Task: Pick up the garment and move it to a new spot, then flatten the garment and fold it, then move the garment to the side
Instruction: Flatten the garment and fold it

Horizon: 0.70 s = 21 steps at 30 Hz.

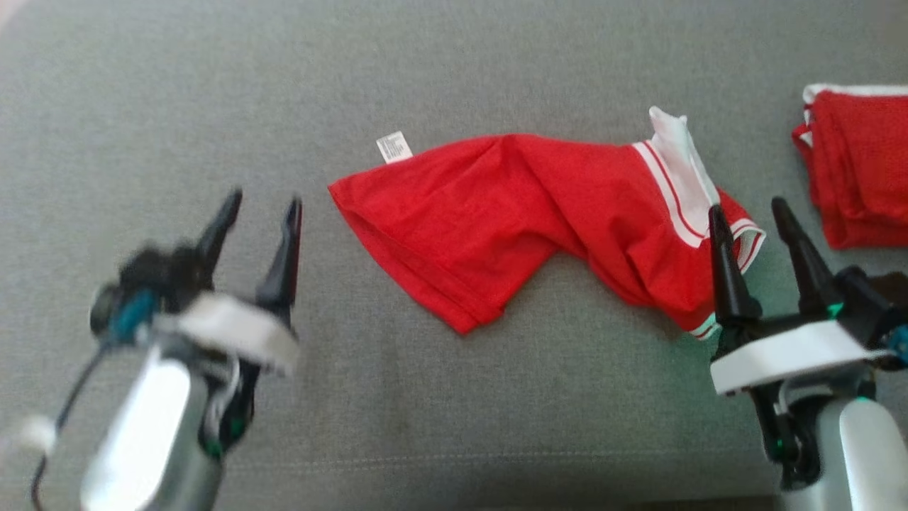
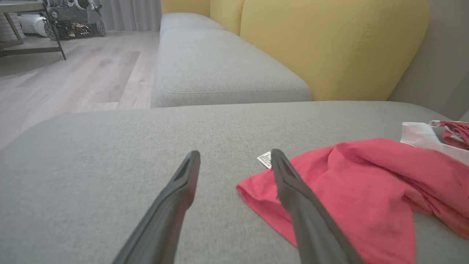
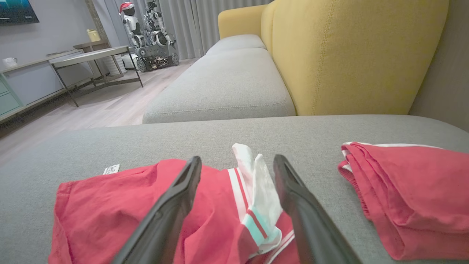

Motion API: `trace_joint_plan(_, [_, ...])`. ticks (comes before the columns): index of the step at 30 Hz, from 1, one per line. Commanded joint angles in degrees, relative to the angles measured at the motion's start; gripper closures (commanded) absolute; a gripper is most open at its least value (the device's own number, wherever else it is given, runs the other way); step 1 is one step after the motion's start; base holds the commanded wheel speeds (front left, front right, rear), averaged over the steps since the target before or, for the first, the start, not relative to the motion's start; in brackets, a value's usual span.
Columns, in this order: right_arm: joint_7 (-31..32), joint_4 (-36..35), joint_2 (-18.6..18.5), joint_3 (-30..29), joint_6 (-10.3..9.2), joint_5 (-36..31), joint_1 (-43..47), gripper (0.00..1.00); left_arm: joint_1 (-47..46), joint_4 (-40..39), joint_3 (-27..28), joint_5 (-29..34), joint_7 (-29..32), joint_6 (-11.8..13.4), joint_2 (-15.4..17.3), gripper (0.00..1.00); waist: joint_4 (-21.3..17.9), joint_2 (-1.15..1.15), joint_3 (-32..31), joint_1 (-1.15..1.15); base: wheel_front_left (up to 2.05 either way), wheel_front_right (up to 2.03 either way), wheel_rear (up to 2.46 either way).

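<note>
Garment [image 1: 525, 220]: red jersey cloth, white striped trim [image 1: 677, 167] at its 3 o'clock end; crumpled and twisted lengthwise across the middle of the grey cushion [image 1: 425, 397]; not flat, not folded, not held.

Left gripper [image 1: 264, 201]: at 8 o'clock in the head view, beside the hem end, apart from the cloth; fingers spread wide, nothing between them.

Right gripper [image 1: 748, 209]: at 4 o'clock, over the trimmed end; fingers spread wide, empty; touching the cloth or just above it, cannot tell.

Pile [image 1: 862, 170]: second red garment, folded, at 3 o'clock, well apart; best left alone.

Step in hand, as judged: first pick-up, not yet begun. Pinch one end with each gripper, hem corner at 9 o'clock and trimmed edge at 3 o'clock; catch a single raised fold rather than the whole bunch; lift both ends together to shake out the twist; keep clear of the pile; set down on bare cushion toward 9 o'clock, with room to spread.

Tag [image 1: 394, 147]: small, white, at 11 o'clock of the hem end, lying on the cushion at the garment's edge; rows of dark print, too small to read; no brand or other writing legible.
</note>
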Motion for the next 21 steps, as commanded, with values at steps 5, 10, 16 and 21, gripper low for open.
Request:
trace_joint_plan(5, [-0.47,-2.19,-0.13,1.81,0.37,0.74,-3.54,0.0,-11.01,8.59,0.94,-2.62,4.31,-3.14,-0.5,0.0,-1.94,0.0,4.14,0.0,0.0,0.0,0.0])
trace_joint_plan(10, [-1.03,-1.32,-0.13,2.96,0.37,1.54,-4.8,0.0,-16.91,19.96,0.32,-4.91,6.13,-5.74,-1.99,0.0,-3.62,0.0,5.94,0.0,0.0,0.0,0.0])
trace_joint_plan(16, [-1.74,-0.63,-0.13,3.37,0.37,2.16,-5.56,0.0,-21.01,29.95,-0.14,-6.96,5.27,-7.62,-2.9,0.0,-5.01,0.0,6.88,0.0,0.0,0.0,0.0])
trace_joint_plan(21, [-1.93,-0.21,-0.13,2.23,0.37,2.33,-5.7,0.0,-22.68,34.47,-2.52,-7.45,4.8,-8.69,-3.15,1.0,-5.33,0.0,6.85,0.0,0.0,0.0,0.0])
